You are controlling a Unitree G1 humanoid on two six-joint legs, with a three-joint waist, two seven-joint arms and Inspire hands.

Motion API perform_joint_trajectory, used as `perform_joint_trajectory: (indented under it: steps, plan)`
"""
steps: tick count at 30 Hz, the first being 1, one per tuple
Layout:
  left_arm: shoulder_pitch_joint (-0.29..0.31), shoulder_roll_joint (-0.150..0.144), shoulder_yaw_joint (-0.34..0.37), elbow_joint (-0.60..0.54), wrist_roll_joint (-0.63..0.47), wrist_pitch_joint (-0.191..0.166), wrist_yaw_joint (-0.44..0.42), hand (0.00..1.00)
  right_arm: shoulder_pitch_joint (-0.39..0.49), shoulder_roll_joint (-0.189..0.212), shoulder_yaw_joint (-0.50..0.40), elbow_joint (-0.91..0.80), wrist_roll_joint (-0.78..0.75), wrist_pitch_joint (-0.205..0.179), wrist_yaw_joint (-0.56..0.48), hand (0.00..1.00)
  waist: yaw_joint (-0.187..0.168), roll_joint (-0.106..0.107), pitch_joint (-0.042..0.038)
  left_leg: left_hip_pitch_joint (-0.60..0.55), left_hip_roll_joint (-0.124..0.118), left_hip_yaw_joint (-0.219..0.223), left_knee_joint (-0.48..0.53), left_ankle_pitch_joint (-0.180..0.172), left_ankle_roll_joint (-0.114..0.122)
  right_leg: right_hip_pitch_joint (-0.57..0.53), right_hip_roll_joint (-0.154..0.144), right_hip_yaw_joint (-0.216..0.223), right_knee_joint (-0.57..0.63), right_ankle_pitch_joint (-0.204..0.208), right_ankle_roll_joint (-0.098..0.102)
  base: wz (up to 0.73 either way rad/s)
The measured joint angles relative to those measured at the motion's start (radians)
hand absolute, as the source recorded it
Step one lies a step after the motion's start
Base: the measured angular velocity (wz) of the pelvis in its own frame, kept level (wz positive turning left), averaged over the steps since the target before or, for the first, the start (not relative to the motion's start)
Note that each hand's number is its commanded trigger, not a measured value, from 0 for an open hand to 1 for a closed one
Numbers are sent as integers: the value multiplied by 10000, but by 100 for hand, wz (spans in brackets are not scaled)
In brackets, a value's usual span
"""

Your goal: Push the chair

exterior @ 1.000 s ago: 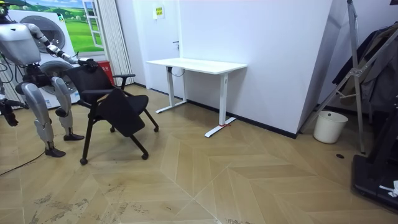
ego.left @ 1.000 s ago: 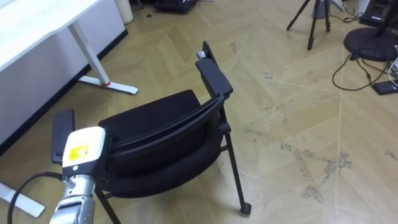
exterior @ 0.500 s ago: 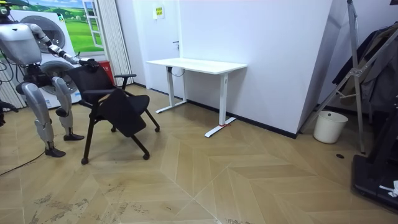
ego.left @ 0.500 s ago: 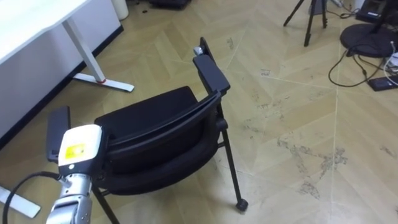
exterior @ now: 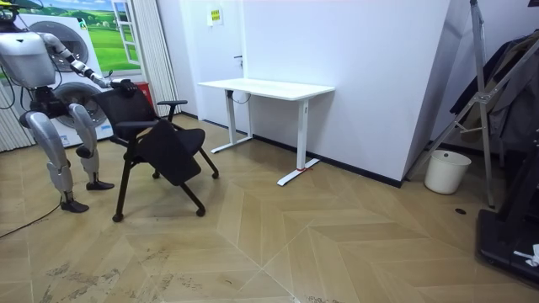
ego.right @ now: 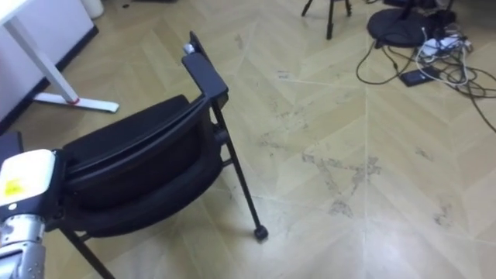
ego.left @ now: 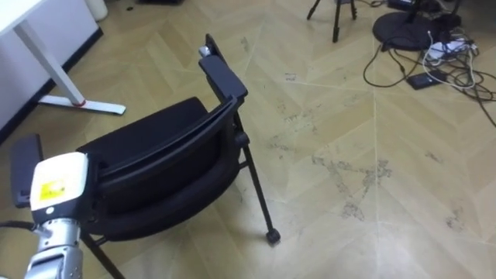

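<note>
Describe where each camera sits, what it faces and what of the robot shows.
Left eye view: on the head, looking down at the chair; left hand at lower left.
Right eye view: just beside it, same chair and hand.
Room view: across the room, facing the robot behind the chair, its right arm out of view.
All share the chair.

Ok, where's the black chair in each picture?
Left eye view: chair at lower left, backrest nearest the camera.
Right eye view: chair at lower left, slightly further left.
Room view: chair on the room view's left, in front of the robot.
Shared landmark: the white desk beyond the chair.
</note>
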Motion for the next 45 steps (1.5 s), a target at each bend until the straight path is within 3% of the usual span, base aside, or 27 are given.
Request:
perform_joint_trajectory:
  steps: [5, 10, 13, 17, 22, 29, 34, 40, 45]
  plan:
    - [-48, 0, -52, -8, -39, 9, -26, 100, -345, 10, 897, -2176, -2005, -31, -1364, 0, 51, 74, -14, -85, -6, 37, 22, -7, 12, -142, -2, 39, 5, 50, 9, -3]
    - [-196, -12, -152, -9, -20, 28, -123, 100, -592, 0, 2053, -4463, -3859, -194, -1942, 0, 338, 87, -5, -51, 3, 135, 22, -7, 12, -141, 23, 73, -21, 63, 11, -5]
    - [-402, -59, -273, -65, 1, 26, -412, 100, -611, 11, 2929, -5383, -4985, -236, -1780, 0, 587, 102, 1, -45, 4, 129, 22, -7, 12, -125, 24, 75, -48, 79, 11, 0]
    - [-599, -151, -406, -393, 189, 93, -865, 100, -650, 5, 4252, -5939, -5938, -236, -1128, 0, 1090, 83, 14, -13, 23, 151, -7, -7, 11, -113, 51, 108, -110, 100, 0, -3]
    - [-715, -154, -800, -843, 272, 210, -1135, 100, -841, 3, 5973, -5972, -7123, -200, -469, 0, 1479, 47, 38, 25, 23, 125, -61, -6, 11, 15, 42, 39, -198, 139, 11, 2]
    - [-1211, -197, -1276, -872, 580, 15, -1306, 100, -1532, -93, 7874, -5966, -8634, -312, 917, 0, 2064, 6, 109, 155, 55, -99, -224, -7, 10, 369, 50, -236, -601, 219, 3, 9]
    - [-1479, -300, -1352, -1115, 993, -252, -1509, 100, -1762, -181, 8563, -5891, -9344, -346, 2383, 0, 2551, -147, 209, 134, 49, -168, -232, -7, 10, 406, 40, -285, -684, 249, 11, 2]
    - [-1816, -269, -1461, -1179, 1190, -383, -1679, 100, -2431, -333, 9109, -5674, -10431, -355, 3626, 0, 2702, -288, 267, -15, 42, -606, -228, -6, 10, 407, 18, -522, -736, 249, 11, 11]
    - [-2027, -139, -1679, -1176, 1204, -406, -1759, 100, -2700, -418, 9746, -5510, -10945, -354, 4260, 0, 2868, -519, 259, -4, 35, -630, -220, -6, 9, 444, 9, -539, -741, 249, 11, 3]
